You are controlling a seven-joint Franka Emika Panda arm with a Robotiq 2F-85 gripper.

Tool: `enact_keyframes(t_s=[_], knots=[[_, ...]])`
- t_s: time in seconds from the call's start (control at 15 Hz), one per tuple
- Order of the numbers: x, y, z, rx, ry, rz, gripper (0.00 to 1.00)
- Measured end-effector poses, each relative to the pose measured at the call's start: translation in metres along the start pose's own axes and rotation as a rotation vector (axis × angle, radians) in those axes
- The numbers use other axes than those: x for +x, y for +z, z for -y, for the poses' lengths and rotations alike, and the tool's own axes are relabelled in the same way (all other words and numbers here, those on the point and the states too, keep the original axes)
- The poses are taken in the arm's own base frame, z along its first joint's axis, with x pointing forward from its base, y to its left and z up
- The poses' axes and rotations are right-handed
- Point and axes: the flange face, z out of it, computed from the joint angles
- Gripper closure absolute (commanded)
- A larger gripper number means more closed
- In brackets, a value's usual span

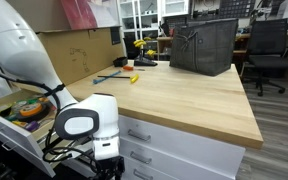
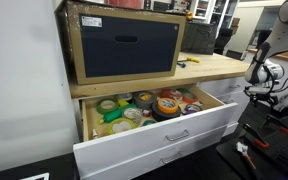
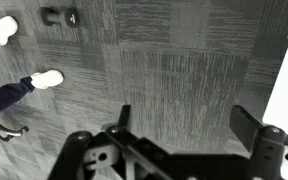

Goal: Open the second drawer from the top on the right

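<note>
While my claw (image 3: 184, 122) hangs spread and empty over the floor (image 3: 164, 60), the second drawer (image 1: 156, 157) under the desk (image 1: 184, 95) looks shut; I've everything left to do.

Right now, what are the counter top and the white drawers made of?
The counter top looks like pale wood, matte, with visible grain lines. The white drawers look like smooth painted or laminated board, hard to tell which; their handles look like shiny metal.
</note>
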Motion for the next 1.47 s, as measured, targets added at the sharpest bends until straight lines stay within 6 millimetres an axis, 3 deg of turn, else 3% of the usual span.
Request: enact_keyframes(t_s=[0.33,0.73,1.47], knots=[[-0.012,-0.004,0.01,0.111,0.037,-0.165,0.0],[-0.031,0.004,0.001,0.14,0.063,-0.175,0.0],[-0.031,0.006,0.001,0.137,0.069,-0.174,0.0]])
